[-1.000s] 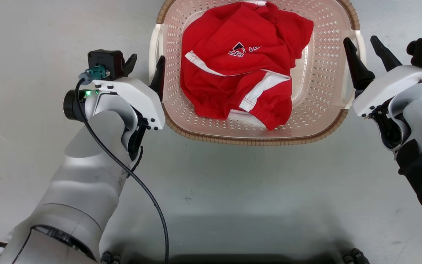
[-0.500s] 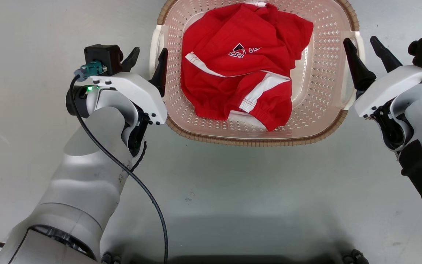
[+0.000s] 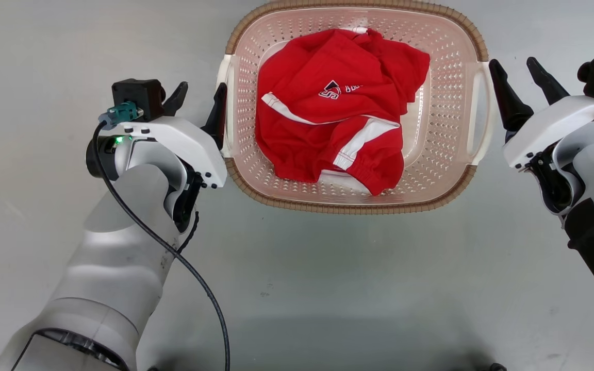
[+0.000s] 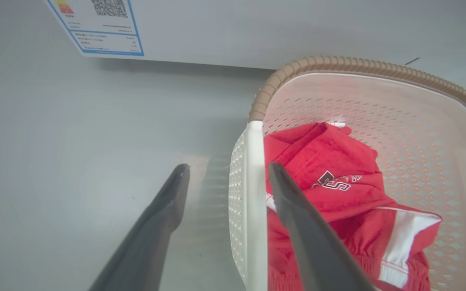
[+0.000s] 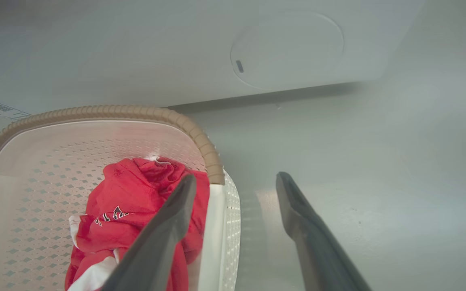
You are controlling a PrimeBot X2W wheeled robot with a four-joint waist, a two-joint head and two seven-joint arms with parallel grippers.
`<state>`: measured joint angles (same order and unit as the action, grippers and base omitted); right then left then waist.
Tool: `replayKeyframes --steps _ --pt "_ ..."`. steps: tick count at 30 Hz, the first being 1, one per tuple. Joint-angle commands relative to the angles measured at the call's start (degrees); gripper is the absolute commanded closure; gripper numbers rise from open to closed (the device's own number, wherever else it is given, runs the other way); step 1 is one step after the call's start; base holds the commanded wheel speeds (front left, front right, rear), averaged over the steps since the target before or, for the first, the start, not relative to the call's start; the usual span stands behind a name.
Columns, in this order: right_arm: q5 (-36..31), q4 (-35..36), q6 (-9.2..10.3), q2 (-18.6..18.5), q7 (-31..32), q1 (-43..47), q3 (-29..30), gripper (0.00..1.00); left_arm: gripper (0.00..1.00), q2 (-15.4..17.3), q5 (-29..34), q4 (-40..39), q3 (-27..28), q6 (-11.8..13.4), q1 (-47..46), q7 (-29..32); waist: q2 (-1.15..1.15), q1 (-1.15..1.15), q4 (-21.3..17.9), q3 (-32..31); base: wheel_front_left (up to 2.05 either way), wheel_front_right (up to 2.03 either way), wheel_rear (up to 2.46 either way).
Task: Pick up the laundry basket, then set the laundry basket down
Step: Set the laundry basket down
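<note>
One grey floor (image 3: 297, 288) is seen, and on it one basket (image 3: 451, 129) is set at 12 o'clock in the head view. One white appliance (image 5: 289, 48) is seen beyond the basket at 12 o'clock, with one label (image 4: 99, 28) on it. One red garment (image 3: 328, 118) is heaped inside the basket. Two white handles are counted, at 9 o'clock (image 3: 223, 113) and 3 o'clock (image 3: 487, 118) of the basket. Two end effectors are spread wide with nothing gripped: the left end effector (image 3: 201, 87) by the 9 o'clock handle, the right end effector (image 3: 512, 63) by the 3 o'clock handle. In each wrist view, the handle is seen between the fingers. One black cable (image 3: 173, 252) is draped over the left arm.
</note>
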<state>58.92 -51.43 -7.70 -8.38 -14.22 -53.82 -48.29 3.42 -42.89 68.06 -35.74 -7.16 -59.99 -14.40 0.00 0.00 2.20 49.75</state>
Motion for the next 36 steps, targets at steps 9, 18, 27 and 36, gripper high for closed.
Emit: replayKeyframes --steps 9,18,27,36 --pt "-2.2 0.5 0.21 0.0 -0.8 3.8 0.7 0.0 0.0 1.8 1.4 0.8 3.2 -0.1 4.9 -0.6 0.0 0.0 -0.2 -5.2 0.0 0.0 0.0" --pt "-4.9 5.6 0.21 -0.9 -0.8 7.1 3.3 0.0 0.0 3.3 3.6 -3.7 6.9 0.7 9.6 -0.6 0.0 0.0 0.0 -12.9 0.0 0.0 0.0" --pt "-10.0 12.8 0.21 -1.2 -0.8 15.9 7.8 0.0 0.0 5.2 8.4 -12.4 12.0 1.3 22.3 -0.6 0.0 0.0 -0.1 -25.7 0.0 0.0 0.0" --pt "-13.6 18.7 0.21 -1.5 -0.8 26.0 12.1 0.0 0.0 5.8 12.1 -19.6 15.8 1.1 33.7 -0.6 0.0 0.0 0.5 -37.6 0.0 0.0 0.0"
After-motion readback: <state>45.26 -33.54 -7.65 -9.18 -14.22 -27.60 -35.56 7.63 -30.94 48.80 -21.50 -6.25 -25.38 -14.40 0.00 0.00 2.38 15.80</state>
